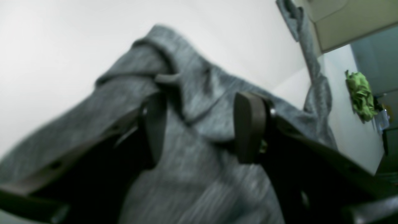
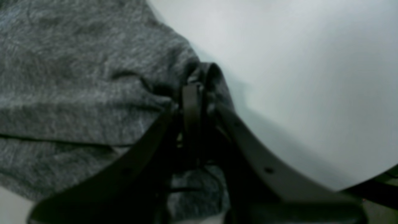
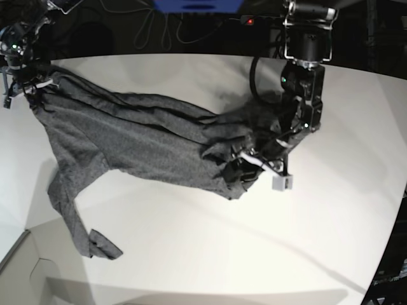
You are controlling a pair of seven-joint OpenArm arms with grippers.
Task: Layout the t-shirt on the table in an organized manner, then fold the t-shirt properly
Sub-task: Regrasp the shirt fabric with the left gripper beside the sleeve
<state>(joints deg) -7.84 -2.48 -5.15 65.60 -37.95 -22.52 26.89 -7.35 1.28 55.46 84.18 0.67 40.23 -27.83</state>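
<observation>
Grey, heathered knit dominated the scene: the t-shirt (image 3: 137, 143) lay strung diagonally across the white table (image 3: 210, 254), stretched from about ten o'clock in the base view toward three o'clock, deeply wrinkled and bunched. One loose part, which looked like a sleeve, trailed down to about seven o'clock, twisted at its end. Judging from this, the layout step was unfinished: the cloth was neither flat nor squared, and no fold had been made, so almost all of the task remained.

At ten o'clock the right gripper (image 2: 192, 93) had its jaws pressed together, pinching an edge of the shirt, with the rest of the fabric spreading away from it toward nine o'clock in its wrist view and bare table toward two o'clock.

At three o'clock in the base view, the left gripper (image 1: 199, 124) sat over the bunched end of the shirt. Its jaws stood spread, one finger (image 1: 248, 127) each side of a ridge of cloth that ran between them; whether the pads touched the fabric could not be told, and nothing looked clamped.
</observation>
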